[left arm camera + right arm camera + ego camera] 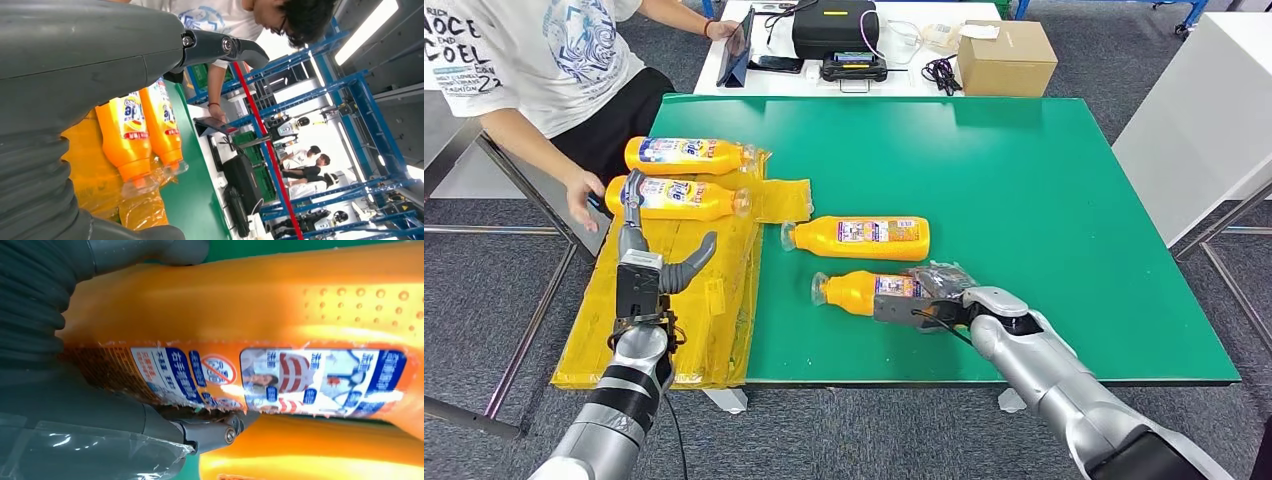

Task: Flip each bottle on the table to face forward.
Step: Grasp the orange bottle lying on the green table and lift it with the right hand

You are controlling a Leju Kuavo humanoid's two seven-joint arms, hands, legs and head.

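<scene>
So we've got our right hand point(924, 300) wrapped on the near bottle point(864, 292) on the tabletop point(1024, 200), another bottle point(859, 238) just behind it. Two more bottles point(679, 177) lie on the mat point(714, 300) beyond our left hand point(649, 265).

glossy plastic bottles point(864, 237), matt green table point(1024, 200)

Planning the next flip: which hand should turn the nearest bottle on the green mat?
Right. The right hand already grips the nearest bottle; the left hand hovers open over the yellow sheet.
</scene>
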